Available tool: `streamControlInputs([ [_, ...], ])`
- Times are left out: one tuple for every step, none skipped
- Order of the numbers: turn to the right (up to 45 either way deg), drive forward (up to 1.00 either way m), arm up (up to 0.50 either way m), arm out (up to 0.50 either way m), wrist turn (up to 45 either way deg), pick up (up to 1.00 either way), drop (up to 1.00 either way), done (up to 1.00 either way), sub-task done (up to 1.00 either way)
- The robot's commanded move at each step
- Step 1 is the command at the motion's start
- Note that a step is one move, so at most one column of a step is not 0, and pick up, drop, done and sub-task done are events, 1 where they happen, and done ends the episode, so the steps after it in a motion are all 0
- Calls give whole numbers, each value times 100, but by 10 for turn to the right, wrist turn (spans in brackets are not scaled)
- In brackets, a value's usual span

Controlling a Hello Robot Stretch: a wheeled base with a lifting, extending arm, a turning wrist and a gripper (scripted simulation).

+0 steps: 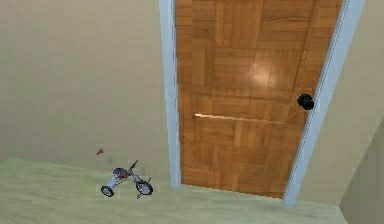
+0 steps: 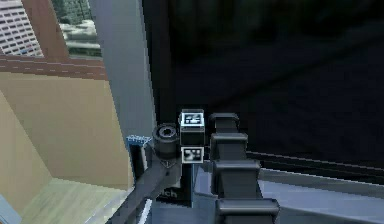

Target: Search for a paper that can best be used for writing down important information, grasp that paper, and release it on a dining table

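In the arm side view my arm (image 2: pixel 232 175) rises as a dark stepped bar from the bottom edge. Two white marker squares (image 2: pixel 191 135) stand at its far end. Left of them is my gripper (image 2: pixel 160 150), a dark rounded body with a thin dark part running down to the left. It stands in front of a grey window post (image 2: pixel 125 80). A small pale blue patch (image 2: pixel 136 141) lies right beside the gripper's body. I cannot tell whether the gripper holds anything.
The forward view faces a closed wooden door (image 1: pixel 250 90) in a pale blue frame, with a black knob (image 1: pixel 305 101). A small toy tricycle (image 1: pixel 126 182) stands on the light floor, left of the door. In the arm side view, a window (image 2: pixel 40 30) shows buildings, beside a large dark pane (image 2: pixel 280 70).
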Motion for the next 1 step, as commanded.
streamControlInputs([
  [0, 0, 0, 0, 450, 0, 0, 0, 0],
])
